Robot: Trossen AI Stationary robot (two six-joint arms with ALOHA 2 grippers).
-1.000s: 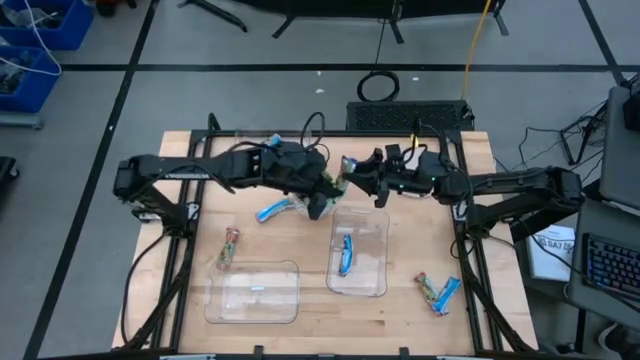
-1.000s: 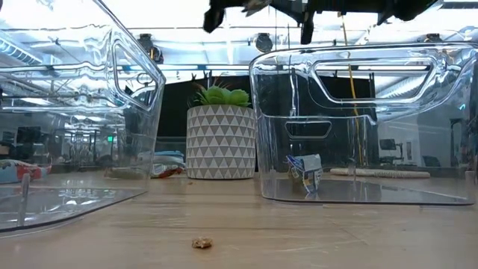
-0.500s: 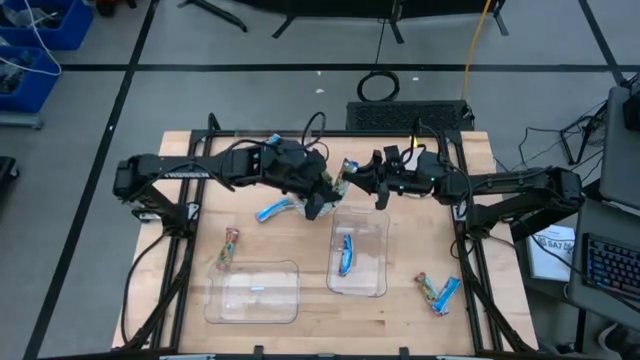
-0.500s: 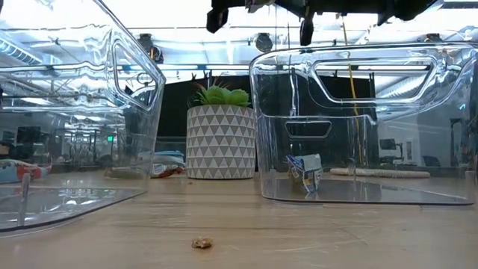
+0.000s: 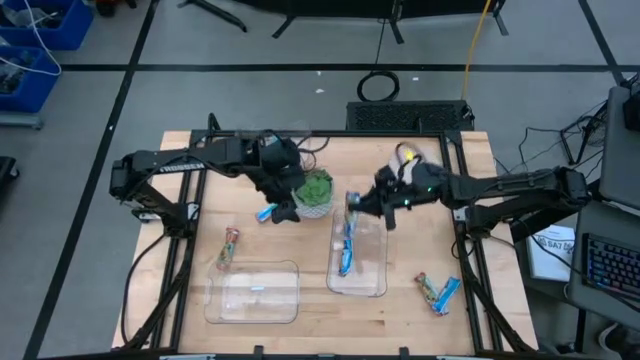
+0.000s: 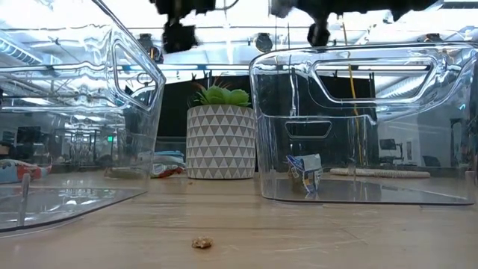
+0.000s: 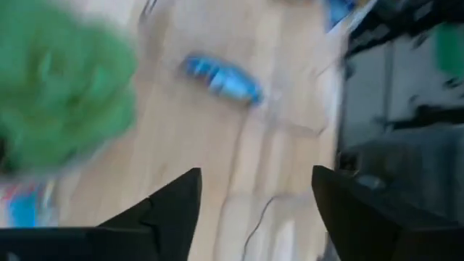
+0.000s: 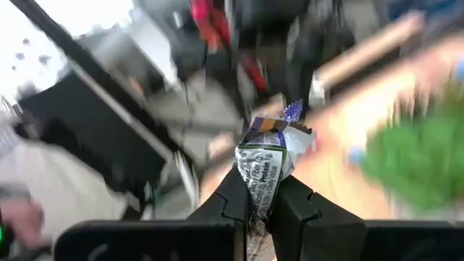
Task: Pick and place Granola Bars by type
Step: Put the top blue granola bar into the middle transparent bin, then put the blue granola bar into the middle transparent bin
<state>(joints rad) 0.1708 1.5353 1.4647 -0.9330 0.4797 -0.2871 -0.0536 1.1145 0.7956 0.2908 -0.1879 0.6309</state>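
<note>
My right gripper is shut on a granola bar in a white, purple and green wrapper, above the far rim of the right clear bin. A blue bar lies in that bin. My left gripper hangs open between the potted plant and a blue bar lying flat on the table. A multicoloured bar lies flat beside the left clear bin. Two more bars lie at the near right. My right gripper pinches the bar's lower end between its two fingers. The rest of the wrapper sticks out past the fingertips, its crimped end farthest out. The fingers reach in from the table's right. The bar is lifted clear of the bin and the table.
The plant in its patterned pot stands at the table's middle, between the two arms. The two clear bins stand near the front edge. A crumb lies on the wood in front of them.
The bar has passed from my left gripper to my right one: the left has let go and drawn back toward the table's left, uncovering the plant. The right has shut on the bar and carried it toward the near edge, over the right bin's far rim.
</note>
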